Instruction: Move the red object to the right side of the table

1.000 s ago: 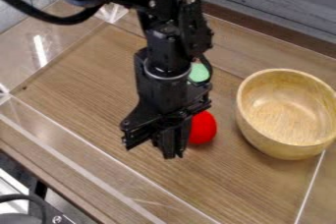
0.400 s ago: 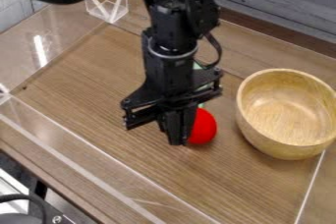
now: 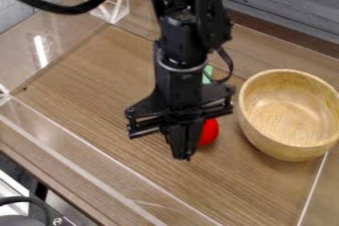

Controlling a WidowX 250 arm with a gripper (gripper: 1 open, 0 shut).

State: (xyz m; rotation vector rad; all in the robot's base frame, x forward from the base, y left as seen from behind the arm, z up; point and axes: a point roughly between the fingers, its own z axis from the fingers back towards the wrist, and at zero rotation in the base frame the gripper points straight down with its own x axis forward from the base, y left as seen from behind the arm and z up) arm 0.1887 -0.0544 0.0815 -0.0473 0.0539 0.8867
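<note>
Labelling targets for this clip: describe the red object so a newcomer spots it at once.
On the brown wood table, find the big round light-wood bowl at the right of the picture. Just left of it, partly behind the black gripper, sits a small glossy red ball. It is the only red thing there, far smaller than the bowl.

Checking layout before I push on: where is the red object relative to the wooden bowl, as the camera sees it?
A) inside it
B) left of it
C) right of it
B: the red object shows on the tabletop, left of the bowl's rim.
</note>
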